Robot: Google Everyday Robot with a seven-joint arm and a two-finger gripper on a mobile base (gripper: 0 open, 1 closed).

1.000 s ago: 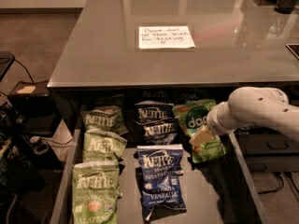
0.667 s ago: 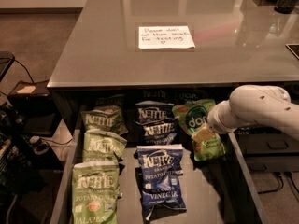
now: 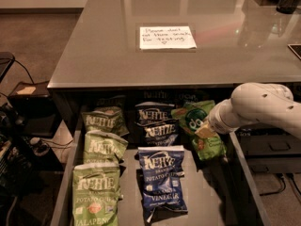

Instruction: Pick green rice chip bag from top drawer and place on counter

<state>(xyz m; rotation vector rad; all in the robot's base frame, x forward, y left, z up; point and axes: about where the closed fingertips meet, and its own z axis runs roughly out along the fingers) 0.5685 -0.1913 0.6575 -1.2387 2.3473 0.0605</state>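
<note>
The green rice chip bag lies at the back right of the open top drawer, its dark round logo partly showing. My gripper comes in from the right on a white arm and sits right on the middle of the bag, covering part of it. The counter is the glossy gray top behind the drawer, with a white handwritten note on it.
Several olive-green Kettle jalapeno bags fill the drawer's left column. Dark blue Kettle bags lie in the middle column, just left of the green bag. Cables and dark equipment stand on the floor at the left.
</note>
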